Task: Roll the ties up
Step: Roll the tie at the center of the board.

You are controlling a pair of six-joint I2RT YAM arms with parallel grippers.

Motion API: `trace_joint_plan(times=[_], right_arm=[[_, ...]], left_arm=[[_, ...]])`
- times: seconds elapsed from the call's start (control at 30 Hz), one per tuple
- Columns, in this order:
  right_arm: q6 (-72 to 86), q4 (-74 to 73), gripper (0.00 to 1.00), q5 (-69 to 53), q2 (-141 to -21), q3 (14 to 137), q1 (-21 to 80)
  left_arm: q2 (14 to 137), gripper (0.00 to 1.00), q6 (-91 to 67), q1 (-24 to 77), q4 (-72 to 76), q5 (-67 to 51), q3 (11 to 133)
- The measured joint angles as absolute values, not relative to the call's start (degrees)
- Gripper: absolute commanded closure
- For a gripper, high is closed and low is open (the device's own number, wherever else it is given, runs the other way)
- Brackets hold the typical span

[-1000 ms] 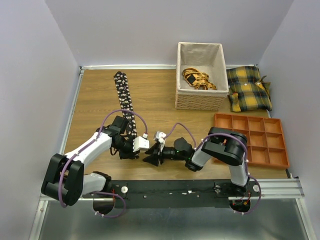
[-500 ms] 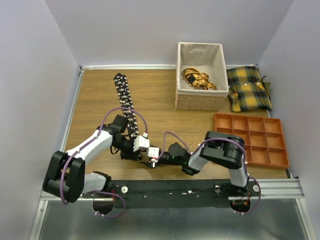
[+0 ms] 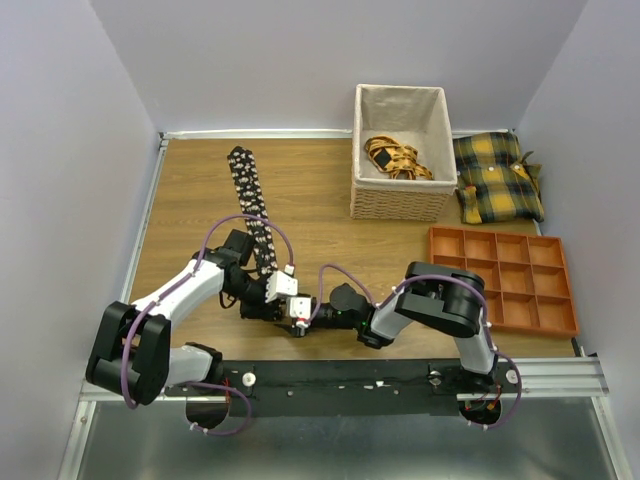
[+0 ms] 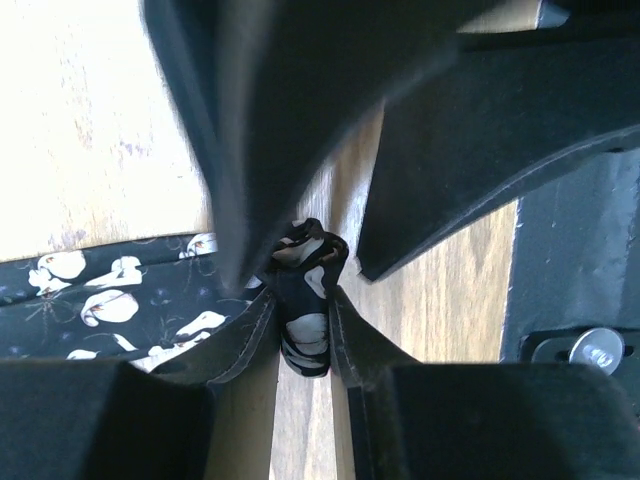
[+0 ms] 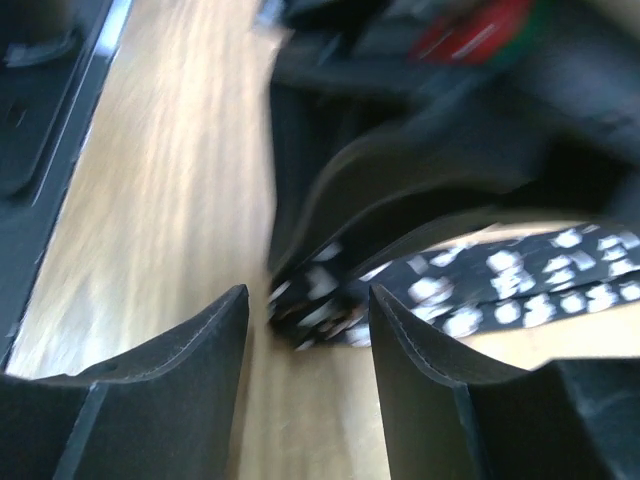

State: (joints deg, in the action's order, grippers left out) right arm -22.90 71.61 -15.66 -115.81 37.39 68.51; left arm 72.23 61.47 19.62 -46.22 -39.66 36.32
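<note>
Item: 1 tie (image 3: 247,195), black with pale flowers, laid flat from the table's (image 3: 330,250) far-left area toward its near edge. The narrow end is clamped in the left gripper (image 4: 305,330). The right gripper (image 5: 308,325) is held beside it, jaws apart (nothing gripped). Handling: the clamp is best kept firm and the first turn wound tight. Also listed: wicker basket (image 3: 400,205) at the far edge, plaid cushions (image 3: 497,190) in the far-right corner, orange tray (image 3: 495,232) at the right edge, and 3 pale walls.
</note>
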Motion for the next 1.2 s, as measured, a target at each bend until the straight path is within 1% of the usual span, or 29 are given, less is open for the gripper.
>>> trace_joint_plan(times=[0.17,0.4,0.6,0.67,0.8,1.07,1.2], right_arm=[[-24.7,69.0,0.41,-17.1,-115.8,36.1,68.9],[-26.5,67.2,0.41,-15.9,-115.8,36.3,68.9],[-26.5,65.4,0.41,-15.0,-116.6,39.4,69.1],[-26.4,65.1,0.43,-14.6,-116.8,40.1,69.1],[-26.2,64.2,0.48,-14.2,-116.9,40.8,69.4],[-27.0,63.3,0.48,-14.2,-116.9,40.2,69.4],[-27.7,62.9,0.52,-14.2,-116.7,40.0,69.4]], left_arm=[[72.3,0.7,61.4,20.0,-46.3,-39.8,36.3],[72.3,0.7,61.5,20.1,-46.5,-40.0,36.3],[72.3,0.7,61.4,20.1,-46.4,-40.2,36.3],[72.3,0.7,61.5,20.1,-46.4,-40.4,36.3],[72.3,0.7,61.3,20.1,-46.4,-40.5,36.3],[72.3,0.7,61.5,20.1,-46.5,-40.6,36.3],[72.3,0.7,61.7,20.1,-46.5,-40.6,36.3]])
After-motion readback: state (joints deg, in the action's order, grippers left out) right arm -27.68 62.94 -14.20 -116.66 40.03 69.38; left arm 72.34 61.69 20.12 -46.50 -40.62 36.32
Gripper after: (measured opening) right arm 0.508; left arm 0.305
